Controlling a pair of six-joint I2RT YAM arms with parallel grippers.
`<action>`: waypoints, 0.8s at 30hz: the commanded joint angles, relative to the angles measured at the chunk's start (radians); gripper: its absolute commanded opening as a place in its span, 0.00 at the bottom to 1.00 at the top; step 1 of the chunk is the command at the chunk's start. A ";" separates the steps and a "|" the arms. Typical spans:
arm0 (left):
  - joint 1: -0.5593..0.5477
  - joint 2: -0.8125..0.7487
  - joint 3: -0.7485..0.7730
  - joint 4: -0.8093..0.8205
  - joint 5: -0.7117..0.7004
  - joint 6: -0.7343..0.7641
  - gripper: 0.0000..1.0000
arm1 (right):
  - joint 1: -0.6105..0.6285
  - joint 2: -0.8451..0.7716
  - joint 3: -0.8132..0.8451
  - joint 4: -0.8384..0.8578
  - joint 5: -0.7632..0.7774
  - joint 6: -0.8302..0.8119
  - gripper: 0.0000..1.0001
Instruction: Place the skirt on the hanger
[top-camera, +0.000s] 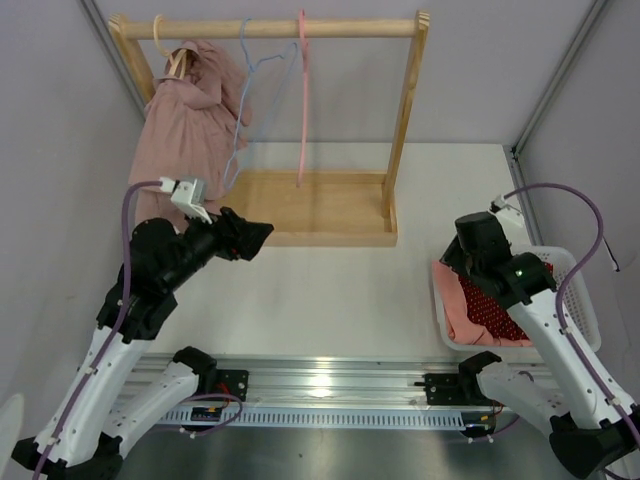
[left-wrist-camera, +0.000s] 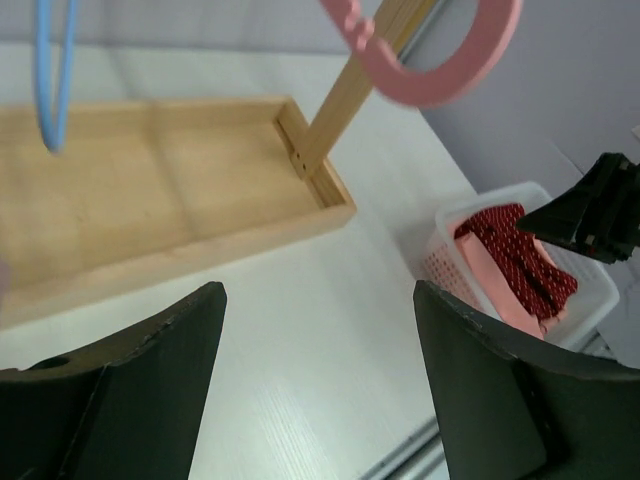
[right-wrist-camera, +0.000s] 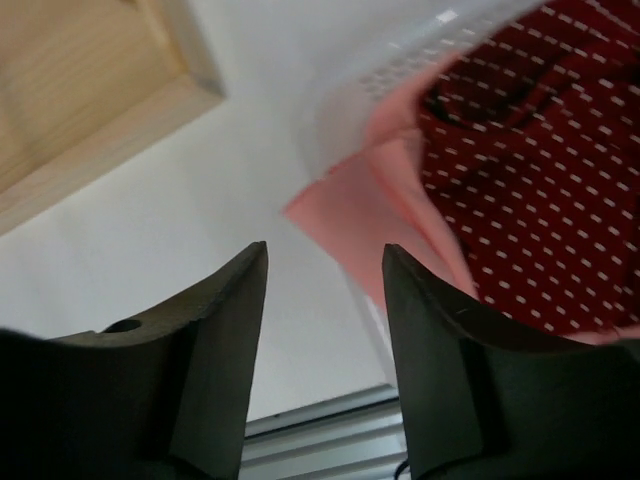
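While nothing is held, step: pickup judged pending.
Skirt (top-camera: 497, 303): taken as red dotted cloth, lying in basket (top-camera: 588, 312).
Right gripper (right-wrist-camera: 325, 255): spread, above basket edge.
Left gripper (left-wrist-camera: 318, 295): spread, empty.
Next: descent onto cloth is needed.

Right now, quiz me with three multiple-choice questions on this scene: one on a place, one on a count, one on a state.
1. Where is the red cloth? A on the table; B in the basket; C on the rack's base.
2. How many bare hangers are on the rail? A one; B two; C four.
3. The right tool is: A open, empty; B shut on a hanger; C shut on cloth.
Answers: B, it lies inside the basket; B, only the blue hanger and pink hanger are bare; A, its fingers stand apart, nothing between.
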 joint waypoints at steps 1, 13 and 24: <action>-0.016 -0.042 -0.056 0.052 0.091 -0.095 0.81 | -0.076 -0.033 -0.058 -0.148 0.116 0.109 0.57; -0.102 -0.005 -0.113 0.062 0.144 -0.086 0.79 | -0.404 0.068 -0.176 0.109 -0.082 -0.010 0.70; -0.289 0.039 -0.153 0.099 -0.082 -0.171 0.76 | -0.625 0.223 -0.242 0.338 -0.362 -0.101 0.50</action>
